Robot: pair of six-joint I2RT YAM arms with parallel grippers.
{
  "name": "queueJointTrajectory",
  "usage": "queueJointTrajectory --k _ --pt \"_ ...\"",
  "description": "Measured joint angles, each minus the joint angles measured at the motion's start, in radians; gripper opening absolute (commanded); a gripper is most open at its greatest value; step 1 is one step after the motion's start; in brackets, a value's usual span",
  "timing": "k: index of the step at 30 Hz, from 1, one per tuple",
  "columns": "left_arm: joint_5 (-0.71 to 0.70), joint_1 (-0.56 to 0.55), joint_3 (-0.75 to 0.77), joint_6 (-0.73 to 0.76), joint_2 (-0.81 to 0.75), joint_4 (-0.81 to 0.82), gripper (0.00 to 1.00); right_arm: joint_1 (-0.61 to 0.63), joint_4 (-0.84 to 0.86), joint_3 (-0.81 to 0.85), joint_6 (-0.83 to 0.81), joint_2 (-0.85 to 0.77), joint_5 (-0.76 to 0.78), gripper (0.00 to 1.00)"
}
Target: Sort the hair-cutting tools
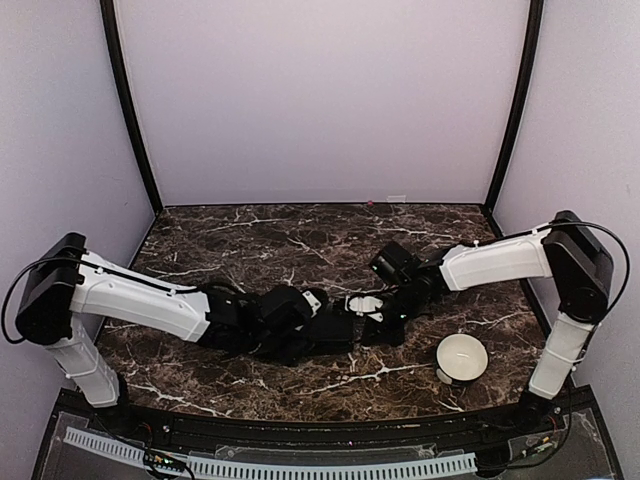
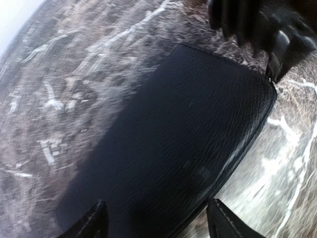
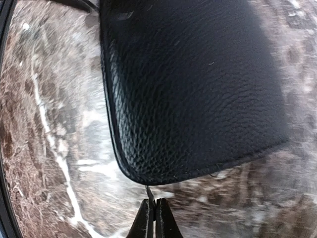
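Note:
None of the hair-cutting tools are in view. A flat black leather-grained case (image 2: 183,134) lies on the marble table, and both grippers meet over it at the table's middle. My left gripper (image 2: 158,213) hovers over one end of the case, open, its two fingertips spread wide with nothing between them. My right gripper (image 3: 154,208) is shut on a thin tab (image 3: 149,192) that sticks out from the rounded corner of the case (image 3: 193,84). In the left wrist view the right gripper (image 2: 267,29) shows as a dark shape at the case's far corner.
A white bowl (image 1: 462,357) stands at the near right, just in front of the right arm. The dark marble tabletop (image 1: 300,240) is ringed by pale walls at the back and sides. Both arms (image 1: 250,315) reach in low from their sides.

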Motion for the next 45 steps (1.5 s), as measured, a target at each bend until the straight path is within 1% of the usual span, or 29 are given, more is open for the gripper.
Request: queueJointTrajectory --k 3,6,10,14,16,18,23,28,30,32,35,39,42,45 --pt "-0.04 0.013 -0.044 -0.007 -0.103 -0.028 0.73 -0.025 -0.021 0.038 -0.001 0.002 0.021 0.0" --pt "-0.05 0.043 -0.065 -0.02 -0.187 -0.033 0.73 -0.058 -0.039 0.101 -0.001 0.025 0.048 0.0" --pt "-0.045 0.099 -0.087 -0.047 -0.234 -0.028 0.74 -0.102 -0.052 0.233 0.003 0.111 0.095 0.0" --pt "-0.031 0.148 -0.09 -0.095 -0.209 -0.03 0.73 -0.134 -0.051 0.358 0.021 0.212 0.131 0.0" --pt "-0.023 0.171 -0.087 -0.128 -0.17 -0.04 0.75 -0.14 -0.047 0.399 0.036 0.254 0.14 0.0" --pt "-0.009 0.192 -0.086 -0.159 -0.131 -0.053 0.79 -0.14 -0.047 0.42 0.051 0.281 0.143 0.0" --pt "0.093 0.278 -0.086 -0.22 -0.105 -0.06 0.79 -0.139 -0.051 0.431 0.071 0.302 0.142 0.0" --pt "0.212 0.335 -0.08 -0.25 -0.069 -0.036 0.72 -0.134 -0.06 0.449 0.073 0.312 0.14 0.0" --pt "0.25 0.34 -0.064 -0.26 -0.051 -0.023 0.68 -0.129 -0.071 0.469 0.072 0.329 0.142 0.0" --pt "0.286 0.343 -0.054 -0.271 -0.036 -0.006 0.65 -0.124 -0.083 0.492 0.072 0.351 0.148 0.0" --pt "0.33 0.343 -0.071 -0.294 -0.045 0.017 0.6 -0.117 -0.096 0.529 0.069 0.38 0.158 0.0" --pt "0.408 0.339 -0.209 -0.351 -0.155 0.076 0.51 -0.092 -0.097 0.562 0.061 0.393 0.167 0.0" --pt "0.441 0.32 -0.3 -0.394 -0.241 0.086 0.48 -0.06 -0.095 0.571 0.046 0.394 0.177 0.0" --pt "0.443 0.279 -0.34 -0.429 -0.289 0.078 0.46 -0.031 -0.094 0.579 0.03 0.401 0.189 0.0"
